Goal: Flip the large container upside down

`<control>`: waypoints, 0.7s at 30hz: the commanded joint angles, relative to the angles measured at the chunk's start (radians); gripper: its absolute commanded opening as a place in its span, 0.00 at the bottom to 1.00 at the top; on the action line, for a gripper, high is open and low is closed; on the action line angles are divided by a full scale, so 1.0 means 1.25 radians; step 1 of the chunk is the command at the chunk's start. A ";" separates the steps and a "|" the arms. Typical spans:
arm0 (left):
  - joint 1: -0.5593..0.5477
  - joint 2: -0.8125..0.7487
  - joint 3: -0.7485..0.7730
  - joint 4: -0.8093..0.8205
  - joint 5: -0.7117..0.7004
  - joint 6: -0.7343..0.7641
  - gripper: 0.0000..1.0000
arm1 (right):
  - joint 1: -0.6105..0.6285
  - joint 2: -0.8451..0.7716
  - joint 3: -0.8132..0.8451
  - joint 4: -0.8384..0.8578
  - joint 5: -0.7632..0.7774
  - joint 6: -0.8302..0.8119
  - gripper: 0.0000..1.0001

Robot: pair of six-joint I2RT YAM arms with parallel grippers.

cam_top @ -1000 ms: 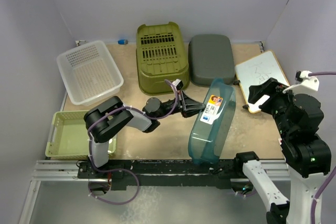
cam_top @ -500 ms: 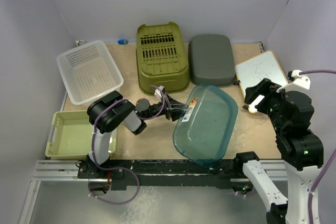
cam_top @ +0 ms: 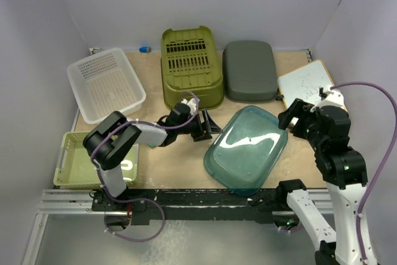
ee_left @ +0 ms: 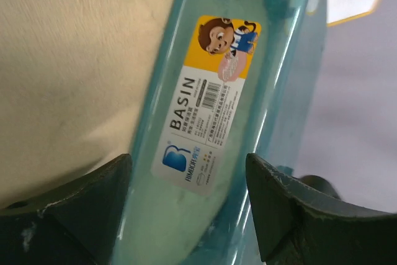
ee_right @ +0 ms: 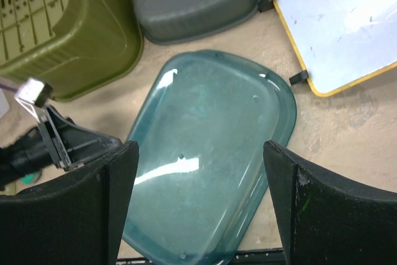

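Teal basin [cam_top: 247, 148] lies bottom-up on the table [cam_top: 177, 167], right of centre, its flat base glinting. We note the left gripper [cam_top: 209, 127] at the basin's 10 o'clock, just beside the rim, spread wide. From the left wrist, the basin's wall and its label [ee_left: 208, 107] fill the gap; contact unclear. Right gripper [cam_top: 293, 116] hangs at 2 o'clock, also spread, holding nothing. Olive crate [cam_top: 191, 66] sits at 11, grey tub [cam_top: 249, 69] at 12.

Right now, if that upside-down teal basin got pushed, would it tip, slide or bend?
Probably light and slightly flexible: the teal basin is thin, see-through plastic. Its glossy bottom suggests a grip could slip. Lying rim-down and wide, it would likely slide, not tip.
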 commanded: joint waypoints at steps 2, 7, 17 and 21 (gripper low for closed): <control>-0.007 -0.111 0.159 -0.514 -0.138 0.369 0.71 | 0.004 0.021 -0.075 -0.006 -0.070 0.019 0.84; -0.013 -0.121 0.199 -0.606 -0.150 0.416 0.71 | 0.003 0.016 -0.185 -0.105 -0.023 0.156 0.84; -0.062 -0.072 0.263 -0.778 -0.190 0.500 0.71 | 0.003 -0.007 -0.424 0.000 -0.212 0.339 0.88; -0.083 -0.063 0.277 -0.800 -0.189 0.506 0.71 | 0.003 0.017 -0.488 0.127 -0.271 0.347 0.88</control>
